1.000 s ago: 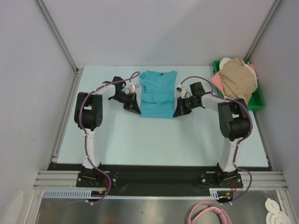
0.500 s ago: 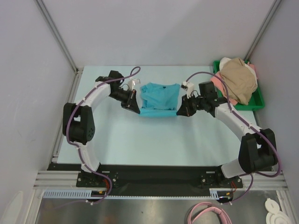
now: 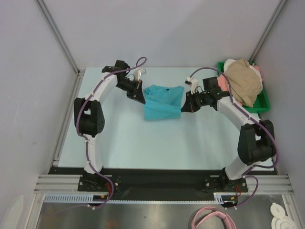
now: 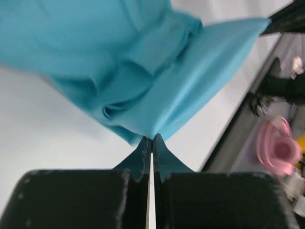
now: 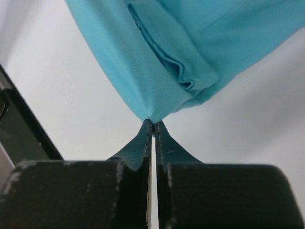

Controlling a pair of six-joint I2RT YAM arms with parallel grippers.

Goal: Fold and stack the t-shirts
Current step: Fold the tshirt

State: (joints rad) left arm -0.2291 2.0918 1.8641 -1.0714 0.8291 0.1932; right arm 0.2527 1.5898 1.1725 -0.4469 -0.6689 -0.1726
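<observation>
Left gripper (image 4: 151,139) pressed together on a corner of the teal shirt (image 3: 163,101), right gripper (image 5: 153,123) pinching the opposite corner the same way. Both wrist views show cloth bunching straight into the closed fingertips

Overhead view: shirt sits centre frame, slightly above middle, strung between the two arms. Collar edge is at the top, the rest looks doubled over, and the lower fold droops toward the table (image 3: 143,148)

Gripping both corners at once holds that edge taut and level so the fold line comes out straight, which is probably why the arms mirror each other. Reads as mid-fold on the first shirt. Next move likely lays the held edge down near the collar

Other shirts are heaped in the green tray (image 3: 262,106) at upper right: tan shirt (image 3: 244,81) on top, pink shirt (image 3: 220,82) and white shirt (image 3: 230,62) poking out beneath, none folded yet

Risks: a corner slipping out, or uneven travel skewing the fold
</observation>
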